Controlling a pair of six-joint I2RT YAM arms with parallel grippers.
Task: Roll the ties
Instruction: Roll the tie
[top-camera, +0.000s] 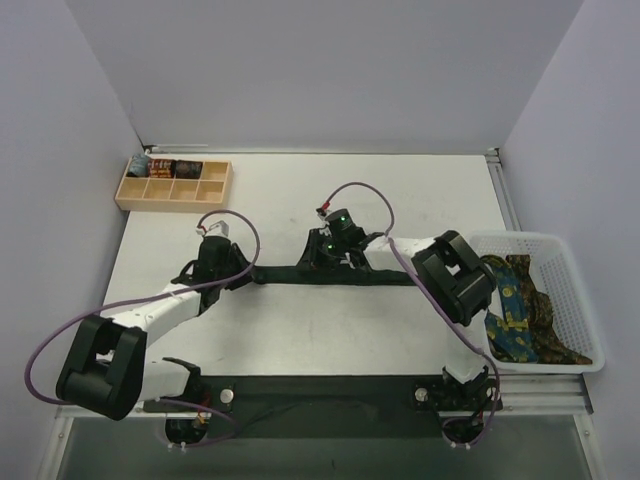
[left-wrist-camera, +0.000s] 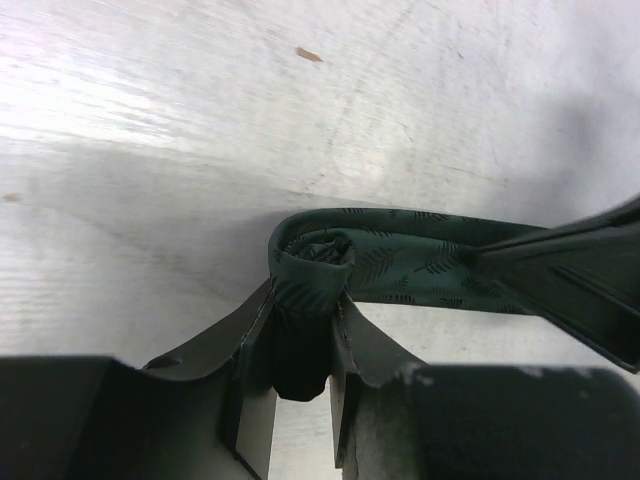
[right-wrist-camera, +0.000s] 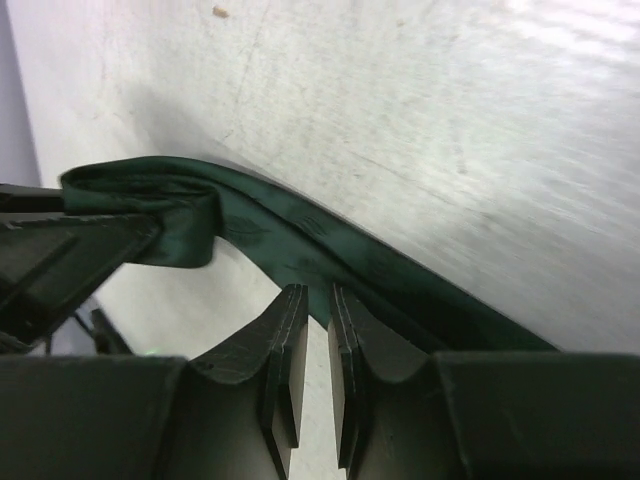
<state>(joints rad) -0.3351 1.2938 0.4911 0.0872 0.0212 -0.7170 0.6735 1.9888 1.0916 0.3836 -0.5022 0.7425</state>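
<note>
Light: bright, white, even; falls from above.
Top view: sharp throughout, faint violet tint on walls (top-camera: 320, 70).
Shadows: soft and short under arms (top-camera: 170, 310) on table (top-camera: 300, 330); broad grey patches beside tie (left-wrist-camera: 400, 265) in both wrist views.
Glare: washes out table grain at upper left of left wrist view and upper right of right wrist view.
Focus: tie's leaf print crisp in left wrist view, smeared in right; fingers (left-wrist-camera: 250, 345) close to lens, soft-edged.
Exposure: fingers and lower frame near black, little detail.
</note>
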